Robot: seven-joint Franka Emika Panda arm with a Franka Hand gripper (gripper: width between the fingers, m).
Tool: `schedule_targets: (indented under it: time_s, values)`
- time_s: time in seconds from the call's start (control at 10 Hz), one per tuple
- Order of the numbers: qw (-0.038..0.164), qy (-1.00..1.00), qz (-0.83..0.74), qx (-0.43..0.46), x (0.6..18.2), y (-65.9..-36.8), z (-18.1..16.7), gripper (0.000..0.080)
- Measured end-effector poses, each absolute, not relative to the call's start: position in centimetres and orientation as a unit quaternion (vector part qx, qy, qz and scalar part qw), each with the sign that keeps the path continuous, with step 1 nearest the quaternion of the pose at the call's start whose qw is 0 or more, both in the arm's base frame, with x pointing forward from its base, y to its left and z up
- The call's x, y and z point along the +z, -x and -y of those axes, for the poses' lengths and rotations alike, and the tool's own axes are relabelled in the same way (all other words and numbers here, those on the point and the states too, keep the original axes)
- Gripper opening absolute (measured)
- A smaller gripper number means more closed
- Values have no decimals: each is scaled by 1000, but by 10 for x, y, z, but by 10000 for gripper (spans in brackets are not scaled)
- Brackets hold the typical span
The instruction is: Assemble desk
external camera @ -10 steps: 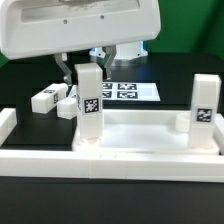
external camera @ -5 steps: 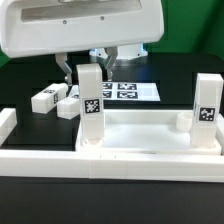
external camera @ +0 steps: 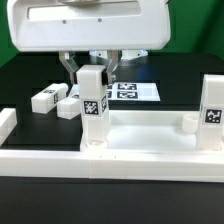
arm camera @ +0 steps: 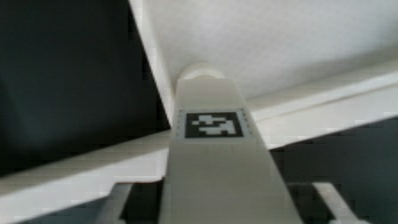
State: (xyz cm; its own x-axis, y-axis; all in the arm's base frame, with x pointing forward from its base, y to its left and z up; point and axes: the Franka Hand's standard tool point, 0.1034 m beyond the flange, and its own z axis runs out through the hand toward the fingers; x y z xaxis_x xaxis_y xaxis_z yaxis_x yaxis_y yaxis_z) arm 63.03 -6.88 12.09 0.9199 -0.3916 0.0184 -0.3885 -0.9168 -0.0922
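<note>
At the far left of the exterior view, a low white border bar [external camera: 6,124] marks the edge of the work area. Just inside it, at about ten o'clock from the gripper, two loose legs [external camera: 56,101] lie on their sides on the black table [external camera: 25,75], touching or nearly so. Neither is fitted yet. Next comes the gripper [external camera: 90,78], its broad white body filling twelve o'clock. Its two fingers are drawn in narrow against the top of the left standing leg [external camera: 91,110] and appear to clamp it. The wrist view looks straight down this leg's tagged face to where its foot meets a corner of the panel [external camera: 150,135]. Whether it is fully seated in its socket cannot be told. At one o'clock from the held leg, behind the panel, the marker board [external camera: 132,91] lies flat and out of the way. Further right, at three o'clock, a low round socket [external camera: 188,122] looks empty, and just beside it the right standing leg [external camera: 212,113] stands upright at the panel's corner, partly cut by the frame. By my reckoning the job is about half done, with two legs up, two to go, and the held one possibly being tightened. For room, the two standing legs are well apart, so the fingers have clearance on that side. The loose legs at ten o'clock are nearer. The panel's raised rim and the front bar hem in any low sideways move, so straight up looks the freest way out.
</note>
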Motion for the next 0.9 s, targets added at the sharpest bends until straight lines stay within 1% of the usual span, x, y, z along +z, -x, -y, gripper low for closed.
schedule_targets:
  time_s: [0.6,0.9]
  values:
    - [46,904,-425,-8,120,-632,64,294]
    - [46,857,-513,0,120,-630,61,294]
